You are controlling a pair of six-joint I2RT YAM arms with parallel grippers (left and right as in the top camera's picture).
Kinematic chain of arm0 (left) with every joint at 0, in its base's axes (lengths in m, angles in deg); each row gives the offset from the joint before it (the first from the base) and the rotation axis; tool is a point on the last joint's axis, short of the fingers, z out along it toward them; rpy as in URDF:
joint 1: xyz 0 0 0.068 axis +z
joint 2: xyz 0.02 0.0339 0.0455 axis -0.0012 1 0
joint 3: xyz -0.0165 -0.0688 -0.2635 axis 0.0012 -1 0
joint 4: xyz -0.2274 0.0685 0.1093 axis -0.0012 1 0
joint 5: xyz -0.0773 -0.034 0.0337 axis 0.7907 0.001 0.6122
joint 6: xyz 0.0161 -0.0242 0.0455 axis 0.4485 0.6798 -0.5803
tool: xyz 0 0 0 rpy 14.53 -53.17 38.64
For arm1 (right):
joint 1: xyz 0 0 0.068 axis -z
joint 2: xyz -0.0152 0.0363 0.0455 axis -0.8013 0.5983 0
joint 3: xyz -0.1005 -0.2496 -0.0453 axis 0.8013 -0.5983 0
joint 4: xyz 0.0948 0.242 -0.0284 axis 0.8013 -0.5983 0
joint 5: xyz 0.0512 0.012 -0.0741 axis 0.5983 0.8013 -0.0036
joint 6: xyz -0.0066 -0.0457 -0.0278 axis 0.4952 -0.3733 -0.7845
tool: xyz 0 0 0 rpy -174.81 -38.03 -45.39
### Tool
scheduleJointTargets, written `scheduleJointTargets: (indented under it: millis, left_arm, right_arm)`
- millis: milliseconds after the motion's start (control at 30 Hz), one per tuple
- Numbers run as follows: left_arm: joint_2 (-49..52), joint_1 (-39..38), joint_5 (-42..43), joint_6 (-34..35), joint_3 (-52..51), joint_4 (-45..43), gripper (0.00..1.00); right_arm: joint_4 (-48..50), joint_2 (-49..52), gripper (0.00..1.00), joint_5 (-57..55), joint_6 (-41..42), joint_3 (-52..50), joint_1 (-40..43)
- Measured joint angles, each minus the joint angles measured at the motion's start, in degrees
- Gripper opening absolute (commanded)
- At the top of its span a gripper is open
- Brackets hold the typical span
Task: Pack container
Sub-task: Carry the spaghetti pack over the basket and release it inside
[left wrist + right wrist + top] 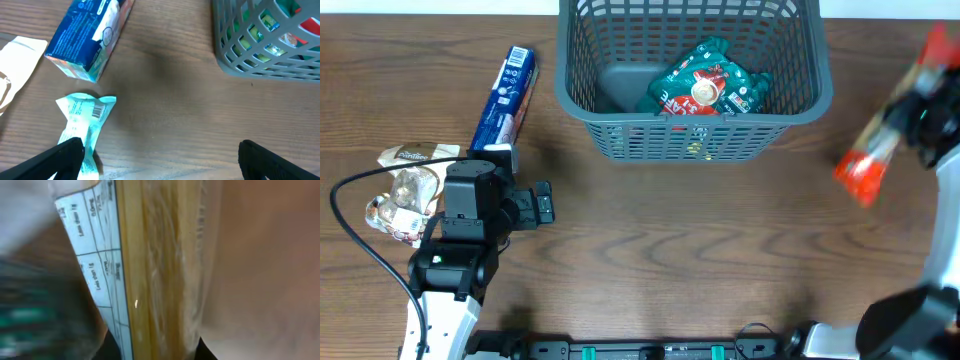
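Note:
The dark grey slotted container (800,95) stands at the back centre and holds a green and red packet (705,85). It also shows in the left wrist view (240,55). My right gripper (908,108) is blurred to the right of the container and above the table. It is shut on a long clear packet of yellow pasta (155,265) with a red end (862,172); my right gripper's fingers (157,352) clamp it. My left gripper (160,162) is open and well above the table, with a small teal packet (82,117) by its left finger.
A blue box (506,95) lies left of the container, also in the left wrist view (87,35). Crinkled pale packets (405,190) lie at the far left beside the left arm. A black cable (360,235) loops by the arm's base.

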State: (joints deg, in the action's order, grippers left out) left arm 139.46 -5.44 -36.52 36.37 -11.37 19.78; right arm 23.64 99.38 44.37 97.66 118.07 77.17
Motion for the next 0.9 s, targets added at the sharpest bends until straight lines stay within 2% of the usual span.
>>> scheduleJointTargets:
  millis: [133, 300, 367, 500, 600, 733, 900]
  left_arm:
    - [0.0, 0.0, 0.0, 0.0, 0.0, 0.0, 0.99]
    - [0.0, 0.0, 0.0, 0.0, 0.0, 0.0, 0.99]
    - [0.0, 0.0, 0.0, 0.0, 0.0, 0.0, 0.99]
    - [0.0, 0.0, 0.0, 0.0, 0.0, 0.0, 0.98]
    - [0.0, 0.0, 0.0, 0.0, 0.0, 0.0, 0.99]
    - [0.0, 0.0, 0.0, 0.0, 0.0, 0.0, 0.98]
    - [0.0, 0.0, 0.0, 0.0, 0.0, 0.0, 0.99]
  right_arm:
    - [-1.8, -2.7, 0.01, 0.1, -5.2, 12.8, -5.1]
    - [-1.5, -3.7, 0.01, -0.9, -14.7, 20.7, -12.3]
    - [-1.1, -3.7, 0.01, -0.7, -20.5, 21.5, -15.1]
    - [-1.4, -3.3, 0.01, 2.3, -38.4, 21.5, -22.5]
    - [1.4, -2.1, 0.01, 4.8, -46.6, 21.5, -28.7]
    - [3.5, -0.2, 0.01, 7.8, -51.7, 21.5, -33.7]
    - [0.5, 4.7, 0.01, 9.9, -54.4, 21.6, -37.7]
